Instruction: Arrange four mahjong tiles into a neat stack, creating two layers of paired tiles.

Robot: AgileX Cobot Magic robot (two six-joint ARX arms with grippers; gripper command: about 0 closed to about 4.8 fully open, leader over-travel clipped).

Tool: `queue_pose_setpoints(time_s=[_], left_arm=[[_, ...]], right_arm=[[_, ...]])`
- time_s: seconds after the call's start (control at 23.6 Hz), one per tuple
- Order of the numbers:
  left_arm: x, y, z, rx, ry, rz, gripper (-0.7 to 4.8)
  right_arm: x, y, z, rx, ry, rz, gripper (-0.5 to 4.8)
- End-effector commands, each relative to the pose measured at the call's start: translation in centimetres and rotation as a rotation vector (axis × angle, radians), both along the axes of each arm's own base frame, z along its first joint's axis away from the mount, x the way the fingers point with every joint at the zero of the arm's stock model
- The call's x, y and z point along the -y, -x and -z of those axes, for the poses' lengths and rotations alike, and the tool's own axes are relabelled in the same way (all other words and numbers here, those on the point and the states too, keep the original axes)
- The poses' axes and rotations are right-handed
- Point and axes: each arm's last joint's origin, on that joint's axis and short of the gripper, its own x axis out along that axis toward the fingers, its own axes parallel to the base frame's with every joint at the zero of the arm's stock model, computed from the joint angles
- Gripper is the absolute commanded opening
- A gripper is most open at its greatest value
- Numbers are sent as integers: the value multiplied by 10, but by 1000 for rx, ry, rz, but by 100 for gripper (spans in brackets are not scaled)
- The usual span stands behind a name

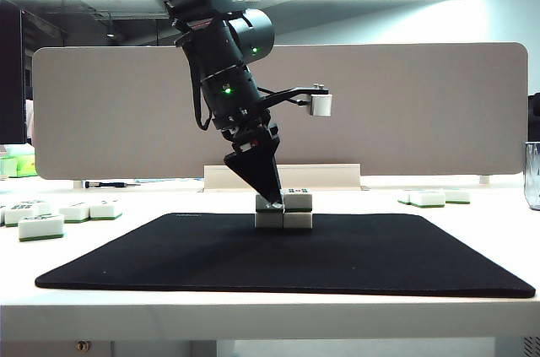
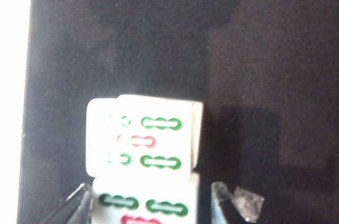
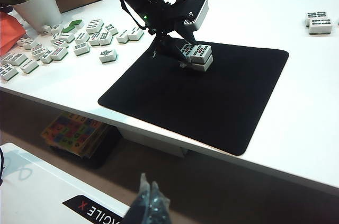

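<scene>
Left claw (image 1: 272, 198) spread open astride the stack (image 1: 284, 210) mid-mat, liable to topple tiles if lifted crookedly; right claw (image 3: 146, 203) closed, parked far off.

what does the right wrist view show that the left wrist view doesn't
Only the right wrist view: the whole black mat, loose tiles on the white table, a plant pot, and the right hand closed, far from the mat. Only the left wrist view: the printed bamboo marks close up, and the left hand open around a top tile. Both: the stack on the mat.
</scene>
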Motion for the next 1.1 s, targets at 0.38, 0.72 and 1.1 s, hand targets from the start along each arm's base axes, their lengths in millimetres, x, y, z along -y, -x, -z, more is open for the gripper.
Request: queue_pose_setpoints(time_s=[0.38, 0.72, 1.1], left_arm=[[-8, 11, -40, 48, 31, -102, 306], [-25, 35, -83, 40, 50, -216, 286], [-62, 88, -168, 147, 181, -307, 139]], right_arm=[[0, 3, 0, 25, 1, 0, -1], [0, 3, 0, 25, 1, 0, -1], [0, 3, 0, 25, 1, 0, -1]])
